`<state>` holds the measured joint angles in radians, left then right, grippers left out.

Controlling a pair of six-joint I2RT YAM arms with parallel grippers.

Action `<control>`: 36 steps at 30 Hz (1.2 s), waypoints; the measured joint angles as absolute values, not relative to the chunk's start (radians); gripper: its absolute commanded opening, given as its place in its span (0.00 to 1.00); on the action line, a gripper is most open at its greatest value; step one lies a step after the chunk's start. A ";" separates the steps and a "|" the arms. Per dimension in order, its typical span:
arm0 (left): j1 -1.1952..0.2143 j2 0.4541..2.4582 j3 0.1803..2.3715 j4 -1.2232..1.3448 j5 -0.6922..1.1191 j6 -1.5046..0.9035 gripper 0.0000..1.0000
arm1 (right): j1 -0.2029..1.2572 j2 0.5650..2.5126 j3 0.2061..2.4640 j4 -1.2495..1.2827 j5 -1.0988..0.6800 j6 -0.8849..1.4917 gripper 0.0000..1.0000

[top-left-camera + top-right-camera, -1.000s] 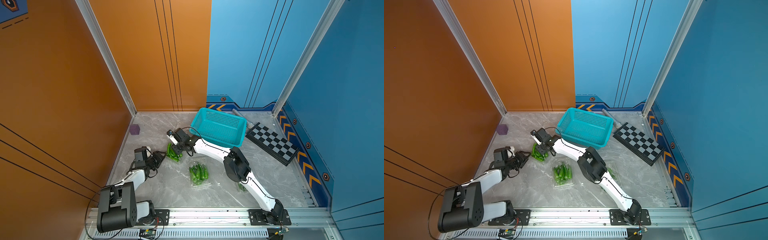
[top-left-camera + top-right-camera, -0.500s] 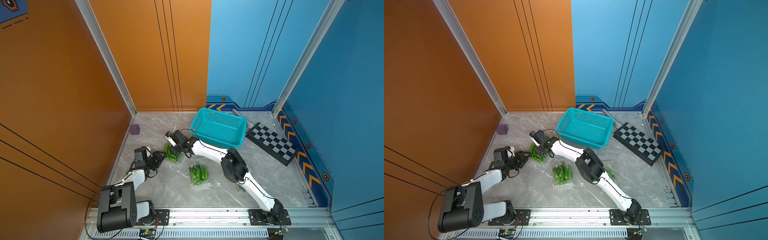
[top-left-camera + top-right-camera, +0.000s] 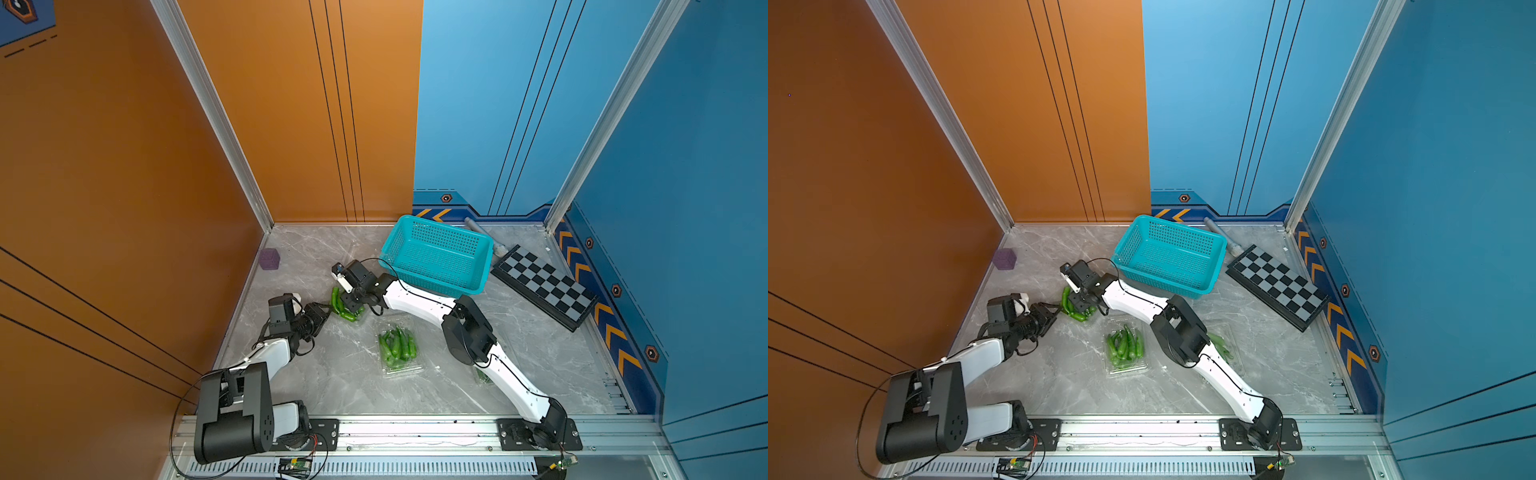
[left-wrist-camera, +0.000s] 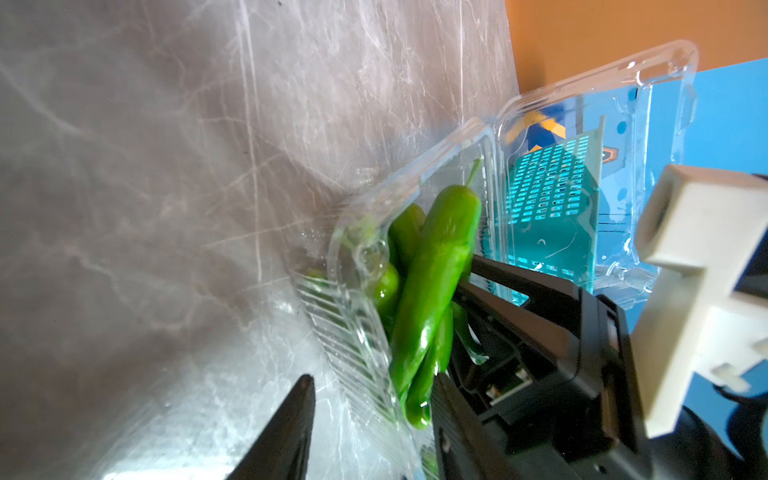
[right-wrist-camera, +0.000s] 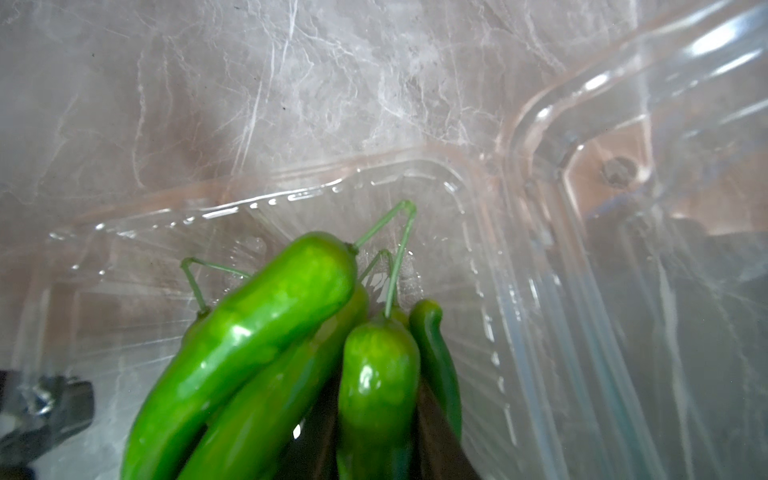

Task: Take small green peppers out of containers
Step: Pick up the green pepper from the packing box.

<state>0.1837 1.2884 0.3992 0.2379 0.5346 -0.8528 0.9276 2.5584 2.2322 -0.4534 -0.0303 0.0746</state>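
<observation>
The right pincer (image 3: pixel 353 305) reaches down into an open clear container (image 4: pixel 415 166) on the marble counter (image 3: pixel 353 386), just in front of the teal basket (image 3: pixel 436 257). Its dark fingers sit among the small green peppers (image 5: pixel 270 340) there. The bunch rises between them, stems pointing away from the wrist camera, but whether the fingers press firmly on it I cannot tell. The container's hinged lid (image 4: pixel 623 83) stands up behind the peppers.

The left pincer (image 3: pixel 326 313) lies low at the near end of the same container with its fingers apart. The clear rim sits between them, and one fingertip (image 4: pixel 299 407) shows a gap to the plastic, so nothing is pinched.

A second container (image 3: pixel 401 372) lies closed mid-counter, well filled with peppers (image 3: pixel 397 345). A third container (image 3: pixel 1229 353) lies partly hidden under the right arm's elbow, with a few peppers showing in it.

Further off are a checkerboard (image 3: pixel 544 286) beside the basket and a purple cube (image 3: pixel 269 259) near the orange wall.
</observation>
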 measured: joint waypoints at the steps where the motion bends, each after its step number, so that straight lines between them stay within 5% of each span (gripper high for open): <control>1: 0.184 1.288 0.399 0.238 0.535 -0.853 0.47 | 0.927 2.556 2.228 -0.453 -0.030 0.073 0.14; 36: 0.184 1.288 0.399 0.238 0.535 -0.853 0.46 | 0.899 2.438 2.096 -0.391 -0.076 0.088 0.08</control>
